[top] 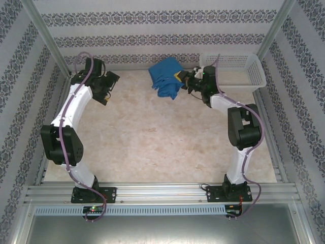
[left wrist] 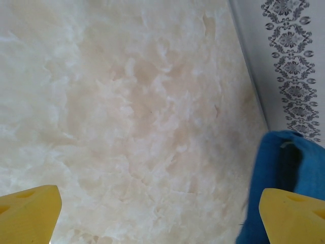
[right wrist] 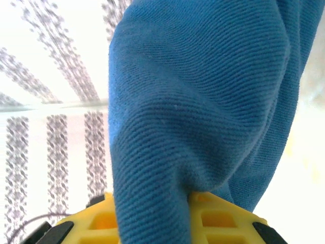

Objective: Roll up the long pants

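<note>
Top: long pants point(top: 165, 79) bunched into a small blue bundle at the desk's point(top: 152, 147) far edge, just right of centre, near the white basket point(top: 236, 76) in the far right corner. Right pincer point(top: 180, 77) clamped on the bundle's right side. Left pincer point(top: 110, 86) jaws apart near the far left corner, well apart from the cloth.
Left wrist: yellow fingertips point(left wrist: 28, 216) spread wide over bare desk; pants at the right, by the patterned wall point(left wrist: 292, 66).
Right wrist: fold of blue cloth pinched between yellow fingers point(right wrist: 226, 226). Can't tell if the bundle touches the desk.
</note>
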### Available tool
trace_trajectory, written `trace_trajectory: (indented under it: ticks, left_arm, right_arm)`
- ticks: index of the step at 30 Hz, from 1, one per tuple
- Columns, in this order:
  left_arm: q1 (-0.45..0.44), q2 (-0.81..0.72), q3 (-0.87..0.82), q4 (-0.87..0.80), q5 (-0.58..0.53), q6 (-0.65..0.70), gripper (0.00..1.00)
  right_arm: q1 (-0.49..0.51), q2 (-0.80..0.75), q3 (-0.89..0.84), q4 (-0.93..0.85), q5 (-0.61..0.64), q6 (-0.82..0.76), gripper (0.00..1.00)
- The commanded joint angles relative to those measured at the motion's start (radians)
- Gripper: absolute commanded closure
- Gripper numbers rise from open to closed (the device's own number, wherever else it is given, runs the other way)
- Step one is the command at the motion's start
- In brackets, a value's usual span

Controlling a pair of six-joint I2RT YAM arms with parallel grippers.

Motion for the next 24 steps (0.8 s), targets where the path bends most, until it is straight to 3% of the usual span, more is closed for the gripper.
trace_trajectory:
  ticks: [1, 6, 11, 18, 24]
  left_arm:
    - [0.022, -0.015, 0.050, -0.077, 0.041, 0.041, 0.00]
    - [0.049, 0.004, 0.093, -0.102, 0.060, 0.076, 0.00]
    - [0.079, 0.032, 0.118, -0.115, 0.105, 0.101, 0.00]
    - [0.113, 0.068, 0.152, -0.149, 0.149, 0.161, 0.00]
    - [0.136, 0.104, 0.198, -0.172, 0.189, 0.199, 0.00]
  right_arm:
    - [-0.054, -0.113, 0.067, 0.075, 0.062, -0.030, 1.00]
    - [-0.105, -0.167, 0.120, -0.125, 0.169, -0.181, 1.00]
    - [-0.156, -0.173, 0.113, -0.087, 0.255, -0.167, 1.00]
    - [-0.204, -0.233, 0.012, -0.020, 0.499, -0.168, 1.00]
    - [-0.214, -0.237, 0.010, -0.009, 0.631, -0.196, 1.00]
